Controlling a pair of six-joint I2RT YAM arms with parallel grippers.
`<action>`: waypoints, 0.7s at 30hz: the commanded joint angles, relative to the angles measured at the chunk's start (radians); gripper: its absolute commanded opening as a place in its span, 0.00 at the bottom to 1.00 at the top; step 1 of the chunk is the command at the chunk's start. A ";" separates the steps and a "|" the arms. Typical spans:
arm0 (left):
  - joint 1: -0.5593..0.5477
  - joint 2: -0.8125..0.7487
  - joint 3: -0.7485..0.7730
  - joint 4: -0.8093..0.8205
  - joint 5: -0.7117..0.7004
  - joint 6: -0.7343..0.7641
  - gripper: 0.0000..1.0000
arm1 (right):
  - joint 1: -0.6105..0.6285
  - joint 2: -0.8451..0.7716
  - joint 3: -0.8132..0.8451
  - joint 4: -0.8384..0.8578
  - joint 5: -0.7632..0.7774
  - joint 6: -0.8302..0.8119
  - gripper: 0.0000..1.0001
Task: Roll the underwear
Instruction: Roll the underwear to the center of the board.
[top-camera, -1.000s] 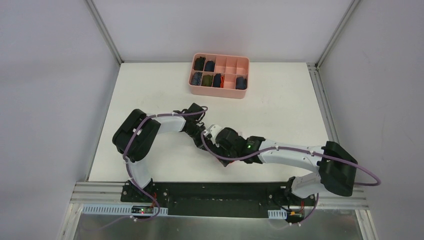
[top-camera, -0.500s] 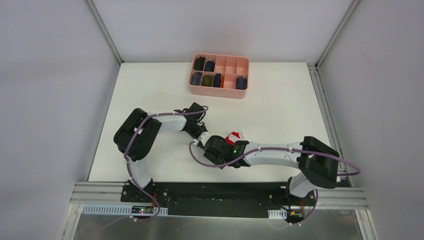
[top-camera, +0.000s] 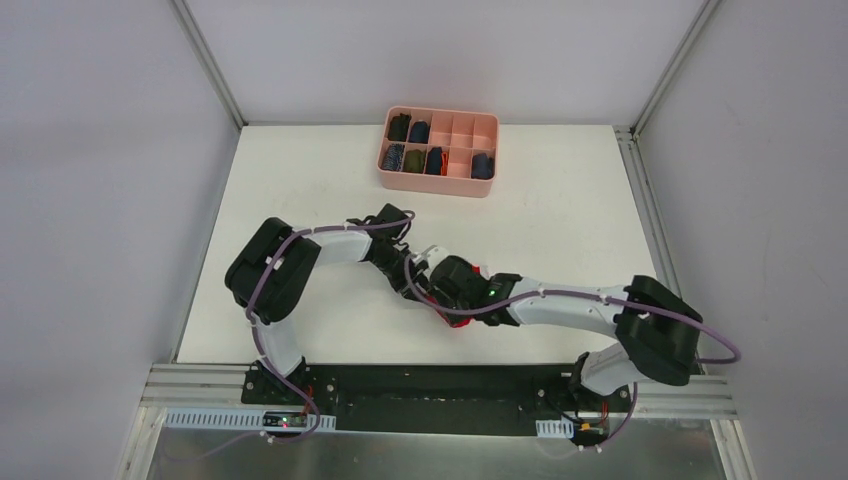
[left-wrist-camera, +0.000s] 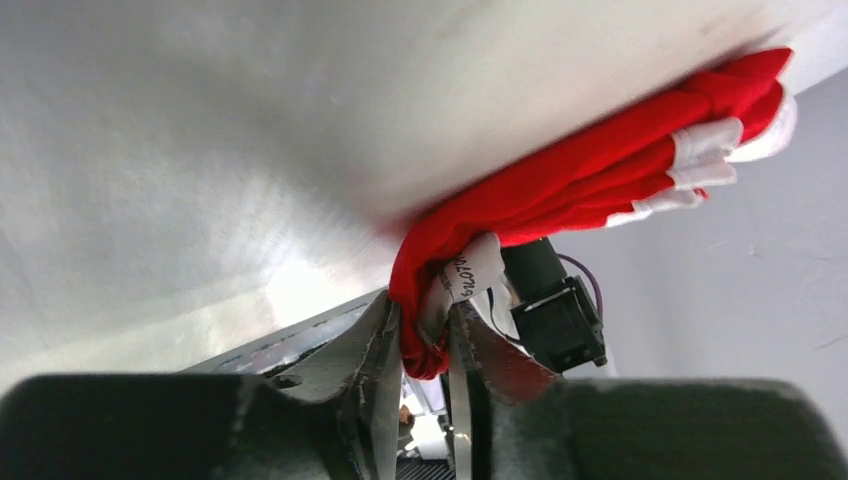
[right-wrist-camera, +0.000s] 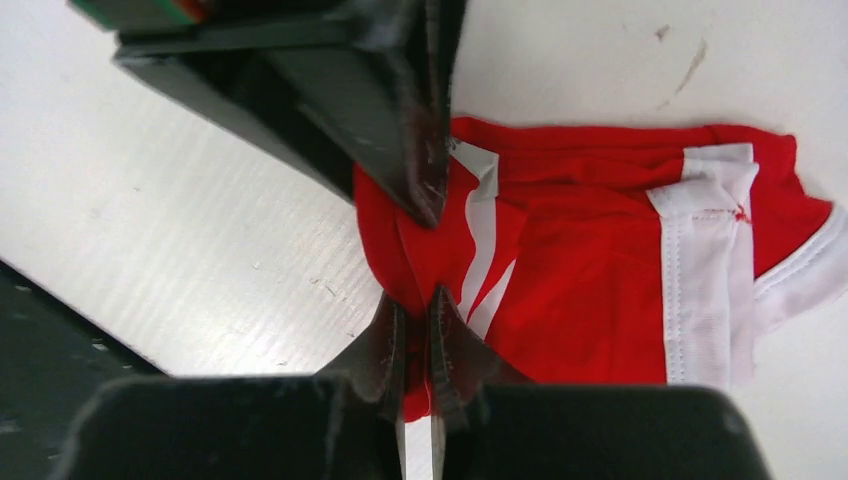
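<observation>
The underwear (right-wrist-camera: 590, 270) is bright red cloth with white stripes, lying bunched on the white table. Its white-edged band end (left-wrist-camera: 720, 150) points away from my left gripper. My left gripper (left-wrist-camera: 425, 320) holds one bunched end with a white label between its jaws. My right gripper (right-wrist-camera: 412, 310) is shut on a fold at the cloth's edge, directly opposite the left fingers (right-wrist-camera: 400, 130). From above, both grippers meet at mid-table and cover most of the underwear (top-camera: 432, 298).
A pink divided box (top-camera: 435, 184) stands at the back of the table with several dark rolled garments in its compartments. The black base rail (top-camera: 440, 385) runs along the near edge. Grey walls and frame posts enclose the table.
My right arm has swung back over the cloth and its jaws have shut on a fold. The left jaws have eased slightly but still have cloth between them.
</observation>
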 joint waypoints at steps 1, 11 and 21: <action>0.024 -0.089 0.007 -0.022 0.012 -0.035 0.27 | -0.132 -0.126 -0.093 0.089 -0.305 0.166 0.00; 0.042 -0.191 -0.069 -0.022 0.008 -0.041 0.54 | -0.348 -0.124 -0.211 0.236 -0.666 0.337 0.00; 0.009 -0.177 -0.049 -0.021 0.024 -0.006 0.30 | -0.455 -0.141 -0.350 0.409 -0.753 0.500 0.00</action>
